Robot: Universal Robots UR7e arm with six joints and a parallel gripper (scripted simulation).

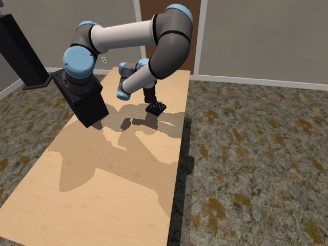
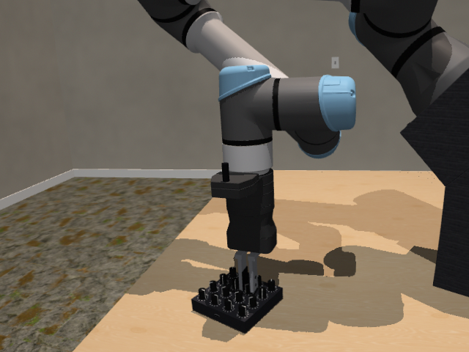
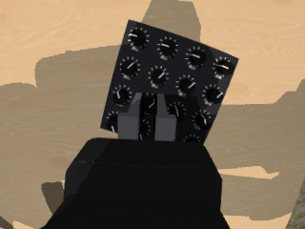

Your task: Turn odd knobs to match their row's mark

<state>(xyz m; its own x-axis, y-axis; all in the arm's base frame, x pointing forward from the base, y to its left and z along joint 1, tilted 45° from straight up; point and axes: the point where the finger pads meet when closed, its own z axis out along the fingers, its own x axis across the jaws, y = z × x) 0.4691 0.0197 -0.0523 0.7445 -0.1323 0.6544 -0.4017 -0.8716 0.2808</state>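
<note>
Your pincer (image 3: 148, 120) is clamping one knob (image 3: 147, 105) on the knob box (image 2: 261, 309). Turning appears unfinished; remaining misalignments cannot be read.

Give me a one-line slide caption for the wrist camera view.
Wrist view: the tool straddles one knob in the near half of the black knob box on the wooden table, fingers closed on it.

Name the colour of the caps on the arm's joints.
Light blue joint caps, clearest in the exterior view.

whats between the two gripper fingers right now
A black knob of the knob box sits between the gripper fingers, clearest in the wrist view.
</note>
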